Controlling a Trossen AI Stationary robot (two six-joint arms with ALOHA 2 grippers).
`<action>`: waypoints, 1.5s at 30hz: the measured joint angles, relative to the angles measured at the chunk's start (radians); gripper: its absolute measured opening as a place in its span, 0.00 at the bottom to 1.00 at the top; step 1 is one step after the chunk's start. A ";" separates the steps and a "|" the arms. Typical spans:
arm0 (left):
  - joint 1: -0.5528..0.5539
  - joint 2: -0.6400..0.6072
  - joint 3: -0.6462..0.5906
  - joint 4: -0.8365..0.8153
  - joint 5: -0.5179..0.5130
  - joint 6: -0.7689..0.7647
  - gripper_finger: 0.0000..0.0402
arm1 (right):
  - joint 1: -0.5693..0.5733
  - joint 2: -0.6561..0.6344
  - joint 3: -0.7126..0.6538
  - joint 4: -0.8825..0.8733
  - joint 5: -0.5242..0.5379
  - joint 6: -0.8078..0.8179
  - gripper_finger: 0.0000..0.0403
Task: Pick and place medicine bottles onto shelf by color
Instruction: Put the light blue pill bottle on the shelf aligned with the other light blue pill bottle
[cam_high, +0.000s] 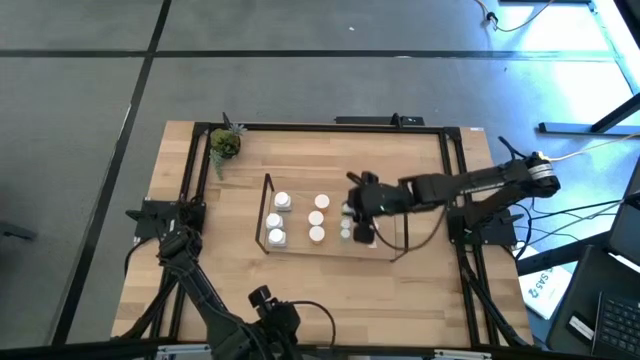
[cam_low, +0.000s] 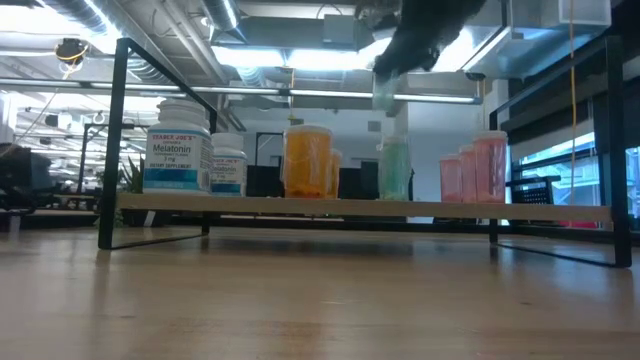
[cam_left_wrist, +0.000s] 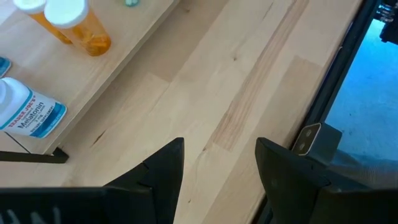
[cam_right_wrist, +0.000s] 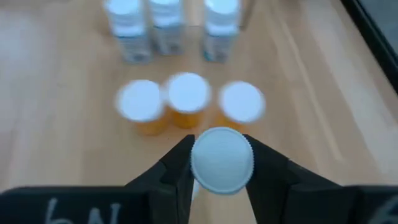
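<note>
The shelf (cam_low: 360, 209), a low black wire rack with a light wood board, stands mid-table (cam_high: 268, 240). On it stand white bottles (cam_low: 178, 150), orange bottles (cam_low: 307, 160), a teal bottle (cam_low: 394, 168) and pink bottles (cam_low: 476, 168). My right gripper (cam_high: 362, 212) hovers over the shelf's right part, shut on a small teal bottle (cam_low: 384, 96) with a white cap (cam_right_wrist: 222, 160), above the standing teal one. My left gripper (cam_left_wrist: 217, 155) is open and empty at the table's near edge (cam_high: 262, 298). My right gripper pinches the small teal bottle by its white cap (cam_right_wrist: 200, 163), one finger on each opposite side. The fingers come from above, pointing down. The bottle hangs upright below them, clear of the shelf board.
A small green potted plant (cam_high: 225, 145) stands at the far left corner. A black frame (cam_high: 330, 127) edges the table. Three orange bottles (cam_right_wrist: 186, 99) and white bottles (cam_right_wrist: 165, 28) show beyond the held cap. Bare wood lies in front of the shelf (cam_low: 320, 300).
</note>
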 joint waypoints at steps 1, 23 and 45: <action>0.000 0.000 0.000 0.000 0.000 0.000 0.48 | -0.020 0.001 0.000 -0.006 -0.001 0.001 0.30; 0.019 0.000 0.000 -0.020 -0.015 0.000 0.48 | -0.097 0.026 -0.240 0.250 0.047 0.024 0.30; 0.066 0.000 0.000 -0.062 0.023 0.000 0.48 | -0.255 0.084 -0.222 0.269 -0.297 -0.404 0.30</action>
